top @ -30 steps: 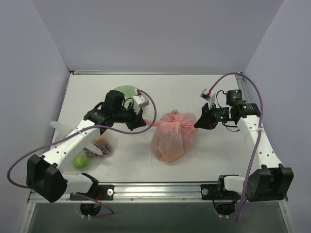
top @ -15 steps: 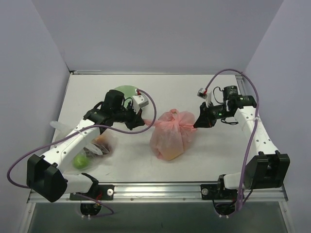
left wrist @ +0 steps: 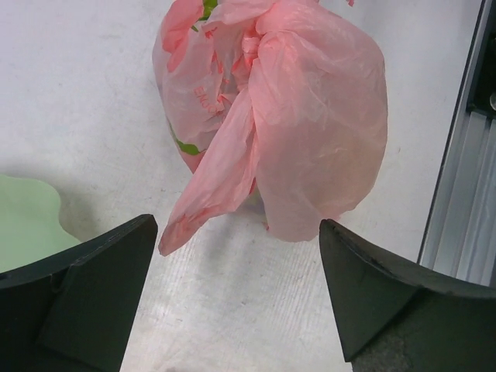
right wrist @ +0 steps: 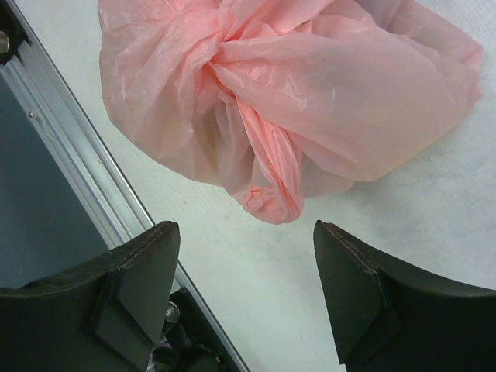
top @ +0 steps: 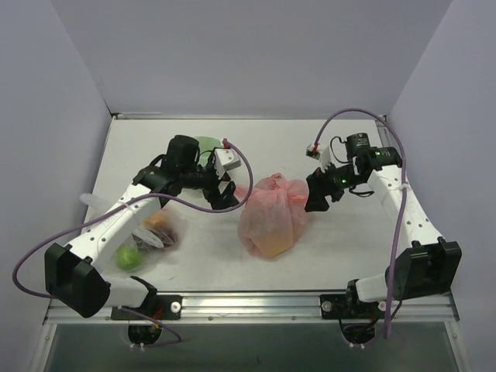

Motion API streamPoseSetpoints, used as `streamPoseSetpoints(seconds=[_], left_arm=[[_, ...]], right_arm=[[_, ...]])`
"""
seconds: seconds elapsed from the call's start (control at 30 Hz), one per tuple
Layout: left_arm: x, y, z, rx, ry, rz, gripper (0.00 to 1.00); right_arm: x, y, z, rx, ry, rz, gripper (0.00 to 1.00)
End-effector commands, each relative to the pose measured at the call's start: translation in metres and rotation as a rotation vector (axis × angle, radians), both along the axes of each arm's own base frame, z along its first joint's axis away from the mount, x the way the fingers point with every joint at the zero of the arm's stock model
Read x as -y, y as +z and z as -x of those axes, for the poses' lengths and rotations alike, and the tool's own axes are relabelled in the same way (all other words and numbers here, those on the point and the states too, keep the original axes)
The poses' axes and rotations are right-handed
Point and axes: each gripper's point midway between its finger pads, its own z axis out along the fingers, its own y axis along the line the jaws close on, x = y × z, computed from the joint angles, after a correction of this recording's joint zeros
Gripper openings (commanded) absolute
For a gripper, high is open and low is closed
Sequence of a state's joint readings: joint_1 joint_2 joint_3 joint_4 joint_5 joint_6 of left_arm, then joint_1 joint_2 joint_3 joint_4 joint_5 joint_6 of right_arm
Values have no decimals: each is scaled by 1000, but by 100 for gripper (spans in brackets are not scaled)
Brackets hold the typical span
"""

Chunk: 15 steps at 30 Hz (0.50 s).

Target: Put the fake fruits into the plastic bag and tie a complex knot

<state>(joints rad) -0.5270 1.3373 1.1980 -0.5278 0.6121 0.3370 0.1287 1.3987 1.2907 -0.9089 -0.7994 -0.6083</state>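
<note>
White matte table (top: 341, 256), boxed in by plain pale-lavender panels: back wall (top: 248, 54) at 12, left wall (top: 39, 139) at 9, right wall (top: 457, 116) at 3. Aluminium rail (top: 256, 304) runs along the table edge at 6. Lighting is even and diffuse; shadows are soft and short.

Crinkly translucent plastic bag (left wrist: 310, 116) on a matt table (left wrist: 77, 93).

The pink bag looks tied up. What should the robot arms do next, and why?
Probably draw both arms back from the plastic bag. Its top looks knotted, and the left gripper and right gripper stand open, holding nothing.
</note>
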Motion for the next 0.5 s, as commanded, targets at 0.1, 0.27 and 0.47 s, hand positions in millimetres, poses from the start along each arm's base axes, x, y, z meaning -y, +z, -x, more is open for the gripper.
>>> streamPoseSetpoints(seconds=[0.1,0.27,0.47], left_arm=[[2,33,-8,194,-107,-8,97],[7,27,-17,262,-192,-72,97],[20,4,-25,330,-307,-191,98]], right_arm=[[1,-6,8,-44,-24,128,68],[3,-25,-12,-39,-87,196,66],[-7,-33,-21,-47,-86,222,66]])
